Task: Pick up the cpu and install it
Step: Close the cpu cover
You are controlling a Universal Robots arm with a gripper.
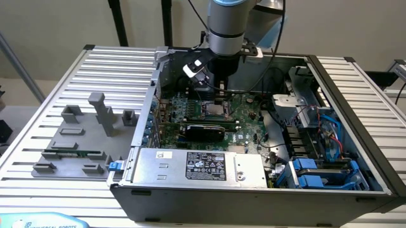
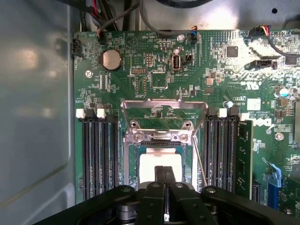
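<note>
Fixture blocks (image 1: 101, 114) of grey plastic stand near the surface's (image 1: 120, 61) edge at the exterior view's left. A long green memory stick (image 1: 72, 154) lies among them. Next comes the open computer case (image 1: 254, 199), with its power supply (image 1: 197, 166) along the near wall and the motherboard (image 1: 247, 107) flat on its floor. The arm reaches down into the case over the motherboard's middle. There the cpu (image 2: 146, 169) lies flat in its socket (image 2: 132, 157), silvery top up. The hinged metal frame (image 2: 164, 104) stands open beside it, and black memory slots (image 2: 96, 154) flank both sides. The gripper (image 2: 164, 171) stands right over the cpu with its fingers (image 2: 160, 176) pressed together, pinching nothing. Whether the tips touch the chip's top cannot be told. Blue drive cages (image 1: 317, 173) sit in the case's near corner at the exterior view's right.
</note>
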